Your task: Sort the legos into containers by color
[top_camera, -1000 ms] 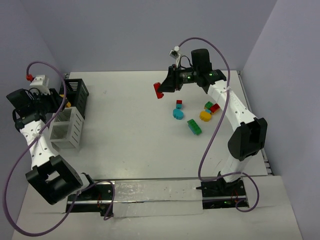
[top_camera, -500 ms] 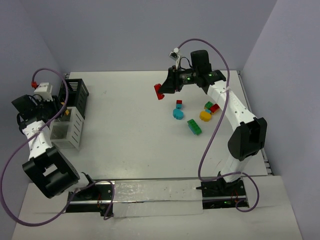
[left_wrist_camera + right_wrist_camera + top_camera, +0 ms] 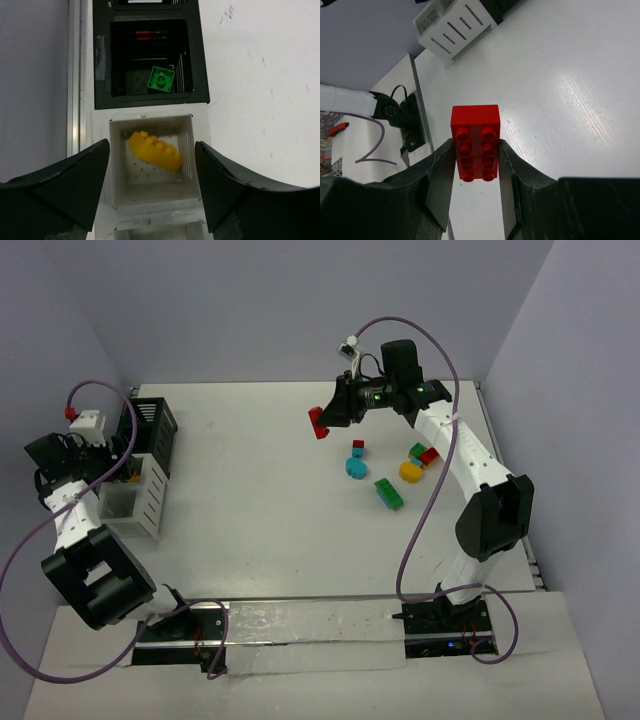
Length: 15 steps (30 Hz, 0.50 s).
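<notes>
**A:** Where is the left gripper?

**B:** The left gripper [image 3: 151, 150] hangs directly above the white container [image 3: 150, 116]. Its jaws are spread wide and it holds nothing. Inside the white container lies a yellow brick [image 3: 154, 151], turned at an angle.

**A:** And the black container?

**B:** The black container [image 3: 199, 60] touches the white container on its far side. A green square brick [image 3: 161, 80] lies on its floor.

**A:** What does the right gripper have?

**B:** The right gripper [image 3: 475, 155] is closed on a red brick [image 3: 475, 142], pressing its two long sides. It is above the bench [image 3: 250, 500], well apart to the right of the white container.

**A:** Other legos?

**B:** Further right from the white container, on the bench, lie a cyan rounded piece [image 3: 354, 467], a long green brick [image 3: 389, 493] and a yellow rounded piece [image 3: 410, 472].
</notes>
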Available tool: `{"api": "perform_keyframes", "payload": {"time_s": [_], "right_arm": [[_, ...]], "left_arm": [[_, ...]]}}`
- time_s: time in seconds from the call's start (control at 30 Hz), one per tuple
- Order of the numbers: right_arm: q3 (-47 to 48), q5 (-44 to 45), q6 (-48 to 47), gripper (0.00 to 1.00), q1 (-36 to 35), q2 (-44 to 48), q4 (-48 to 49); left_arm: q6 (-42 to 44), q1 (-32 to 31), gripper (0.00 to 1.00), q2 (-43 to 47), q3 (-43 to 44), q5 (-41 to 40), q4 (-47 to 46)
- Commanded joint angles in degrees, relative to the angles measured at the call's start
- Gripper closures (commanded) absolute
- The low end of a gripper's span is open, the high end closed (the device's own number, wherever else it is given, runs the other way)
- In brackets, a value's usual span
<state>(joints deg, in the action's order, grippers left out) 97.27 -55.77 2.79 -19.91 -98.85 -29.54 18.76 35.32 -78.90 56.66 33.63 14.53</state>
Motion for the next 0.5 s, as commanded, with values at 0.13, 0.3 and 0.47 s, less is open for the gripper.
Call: {"api": "perform_keyframes", "payload": {"time_s": [0.13, 0.3, 0.47], "right_arm": [[1.57, -1.18, -0.33, 1.00, -1.71, -0.05, 3.51], [-1.23, -6.54, 2.90, 1.00, -4.67, 0.13, 11.25], [0.10, -10.08, 4.07, 1.00, -7.88, -1.48, 14.86]], "left_arm": [[0.14, 1.59, 0.19, 5.01, 9.41, 13.31, 7.93], [-5.25, -10.02, 0.21, 2.78, 22.36, 30.59, 15.75], [-13.26, -22.43, 0.21, 2.90, 21.83, 36.44, 10.29]]}}
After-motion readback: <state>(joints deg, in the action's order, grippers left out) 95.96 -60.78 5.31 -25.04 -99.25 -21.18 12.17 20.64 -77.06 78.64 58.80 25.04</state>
